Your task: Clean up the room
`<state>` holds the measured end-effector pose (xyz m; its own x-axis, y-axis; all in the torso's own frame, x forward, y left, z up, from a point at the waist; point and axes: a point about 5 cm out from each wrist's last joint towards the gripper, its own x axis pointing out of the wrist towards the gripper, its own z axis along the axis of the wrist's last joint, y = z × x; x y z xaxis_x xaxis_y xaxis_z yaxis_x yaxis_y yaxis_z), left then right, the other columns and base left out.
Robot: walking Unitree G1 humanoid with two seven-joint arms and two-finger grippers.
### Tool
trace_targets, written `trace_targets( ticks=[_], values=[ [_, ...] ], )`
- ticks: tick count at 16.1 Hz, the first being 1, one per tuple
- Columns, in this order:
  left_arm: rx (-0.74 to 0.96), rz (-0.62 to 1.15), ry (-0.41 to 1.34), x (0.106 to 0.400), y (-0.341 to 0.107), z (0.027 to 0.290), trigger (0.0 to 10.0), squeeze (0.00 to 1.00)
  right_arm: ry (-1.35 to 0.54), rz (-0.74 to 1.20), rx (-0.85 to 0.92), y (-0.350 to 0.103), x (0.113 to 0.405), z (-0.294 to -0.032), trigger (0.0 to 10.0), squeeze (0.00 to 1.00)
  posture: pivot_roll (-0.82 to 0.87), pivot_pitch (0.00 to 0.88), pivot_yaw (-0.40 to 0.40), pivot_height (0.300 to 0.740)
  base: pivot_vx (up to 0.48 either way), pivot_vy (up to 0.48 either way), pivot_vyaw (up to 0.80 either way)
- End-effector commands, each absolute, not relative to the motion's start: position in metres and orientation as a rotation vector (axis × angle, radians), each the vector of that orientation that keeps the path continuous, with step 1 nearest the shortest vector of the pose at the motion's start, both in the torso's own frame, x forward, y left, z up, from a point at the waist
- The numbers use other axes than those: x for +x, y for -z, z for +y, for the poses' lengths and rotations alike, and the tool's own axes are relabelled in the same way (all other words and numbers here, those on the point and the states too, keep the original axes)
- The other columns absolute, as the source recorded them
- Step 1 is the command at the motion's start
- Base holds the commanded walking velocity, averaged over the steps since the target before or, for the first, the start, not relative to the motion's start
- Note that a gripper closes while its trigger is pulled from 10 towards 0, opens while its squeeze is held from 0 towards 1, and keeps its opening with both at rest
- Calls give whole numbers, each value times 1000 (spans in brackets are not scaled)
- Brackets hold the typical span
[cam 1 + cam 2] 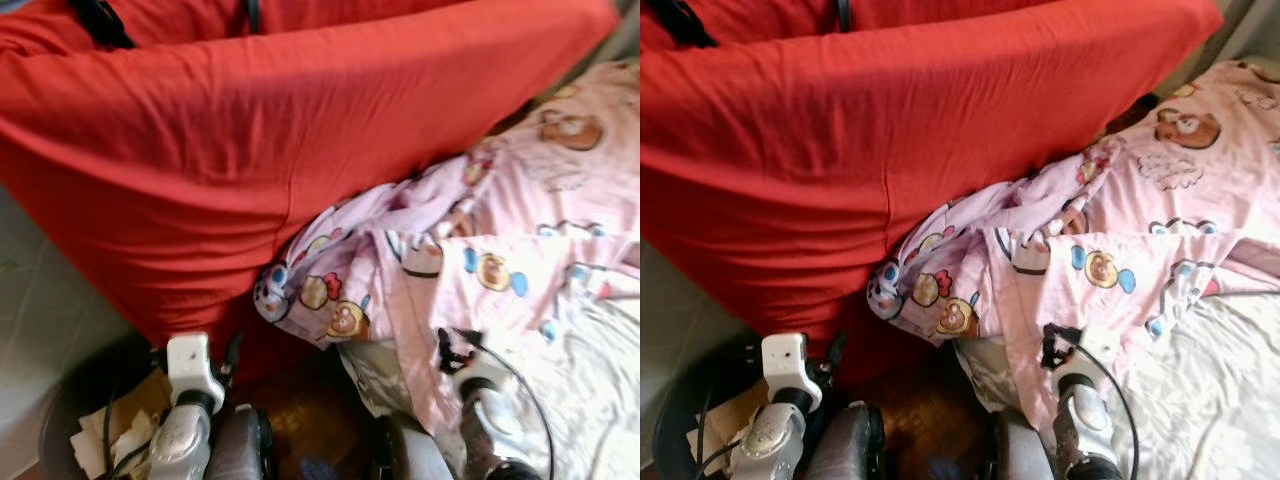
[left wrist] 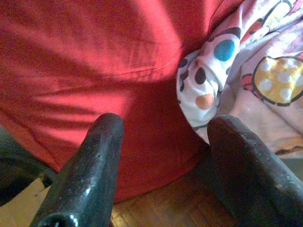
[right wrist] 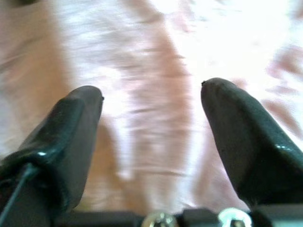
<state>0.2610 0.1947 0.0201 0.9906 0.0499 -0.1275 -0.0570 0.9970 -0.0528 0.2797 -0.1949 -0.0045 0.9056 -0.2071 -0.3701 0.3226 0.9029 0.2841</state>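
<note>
- Hanging against the red sheet [image 1: 250, 150], your pink cartoon blanket [image 1: 480, 250] spills onto the bed at right.
- Your left gripper [image 2: 161, 156] sits spread, empty, facing the red sheet.
- Your right gripper [image 3: 151, 118] hovers released over the pink cloth.
- A bin [image 1: 80, 400] holds paper beside your left arm.

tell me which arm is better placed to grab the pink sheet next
Right. The right pincer is open and looks straight at the pink sheet. The left pincer, also open, faces mostly the red cover, with the sheet off to one side.
</note>
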Motion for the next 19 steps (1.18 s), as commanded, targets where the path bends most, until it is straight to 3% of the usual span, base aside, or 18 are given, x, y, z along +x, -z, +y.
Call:
trace_targets(
  ticks=[1,3,9,10,19],
  values=[
    [-51,151,-49,255,-14,196,10000,0,343,388,366,14,270,-200,10000,1000,-1,159,-15,621,0,0,0],
    [-48,149,-47,256,-15,197,10000,0,390,393,393,15,269,-204,10000,1000,1,143,-9,621,0,0,0],
    [-43,149,-49,255,-16,199,10000,0,461,493,495,27,261,-207,10000,1000,3,204,-8,621,0,0,0],
    [-42,151,-46,255,-16,198,10000,0,461,528,485,30,259,-207,10000,0,8,219,-5,621,0,0,0],
    [-34,157,-46,254,-17,201,10000,0,481,632,540,34,260,-199,10000,0,25,253,12,621,0,0,0]
  ],
)
